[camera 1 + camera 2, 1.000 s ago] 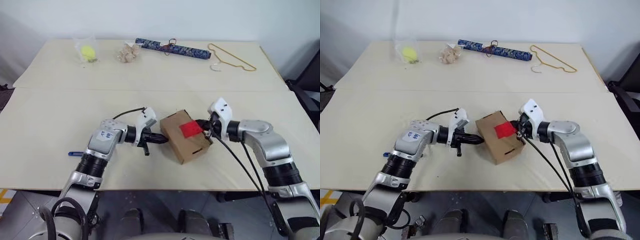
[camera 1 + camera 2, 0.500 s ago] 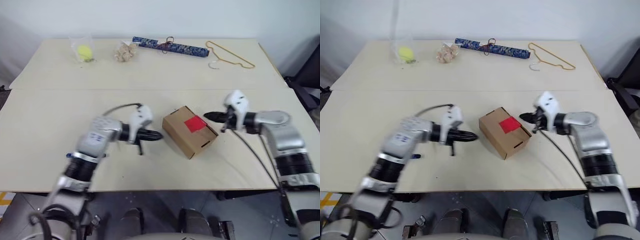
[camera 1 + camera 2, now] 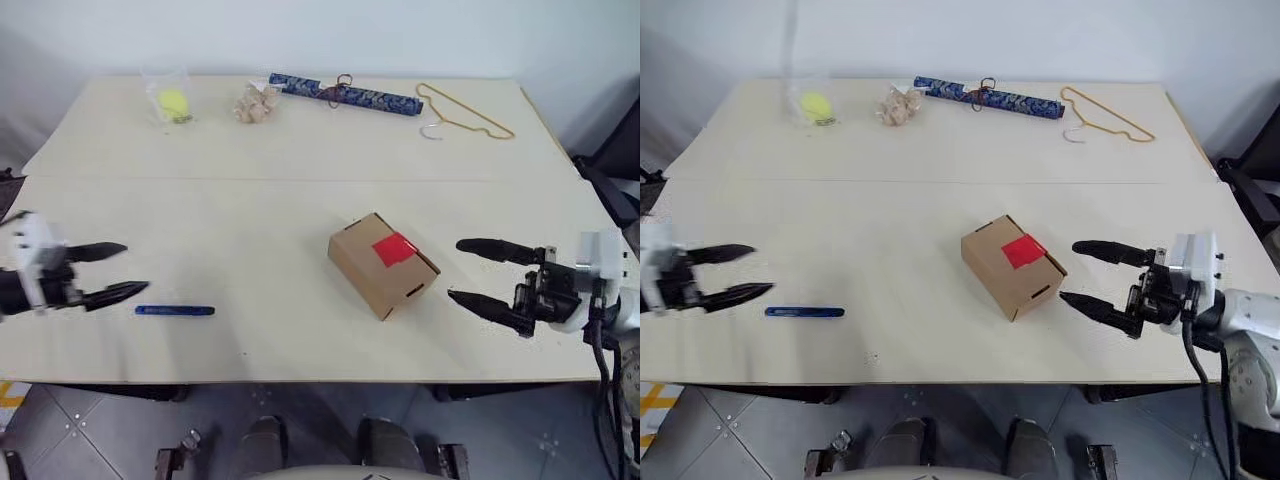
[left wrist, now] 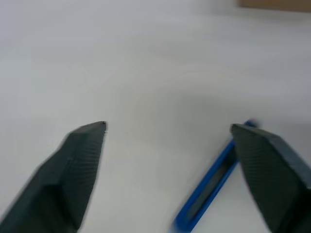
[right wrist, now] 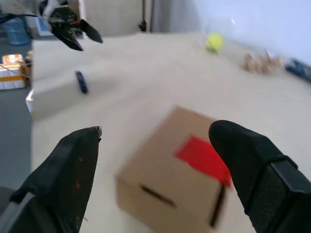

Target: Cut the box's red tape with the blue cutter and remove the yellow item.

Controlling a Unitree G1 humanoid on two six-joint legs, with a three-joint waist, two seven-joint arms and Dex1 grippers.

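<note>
The brown box [image 3: 382, 274] stands closed near the table's middle front, with the red tape [image 3: 393, 249] patch on its lid. The blue cutter [image 3: 175, 311] lies flat on the table, well left of the box. My left gripper [image 3: 137, 266] hovers open just left of the cutter, its fingers [image 4: 80, 150] spread wide with nothing between them. My right gripper [image 3: 454, 269] is open too, pointing at the box from a short way to its right and not touching it. The right wrist view looks onto the box [image 5: 175, 179] and tape [image 5: 201, 154]. The yellow item is hidden.
Along the far edge lie a yellow-green ball in a clear bag [image 3: 173, 101], a cluster of wooden pieces [image 3: 257, 103], a dark blue patterned roll [image 3: 345, 93] and a gold wire hanger [image 3: 462, 113]. A seam runs across the table between the far objects and the box.
Both grippers left the box's sides and opened. The left arm swung far left, past the cutter. The right arm drew back to the right. The box has turned a little and shifted slightly right.
</note>
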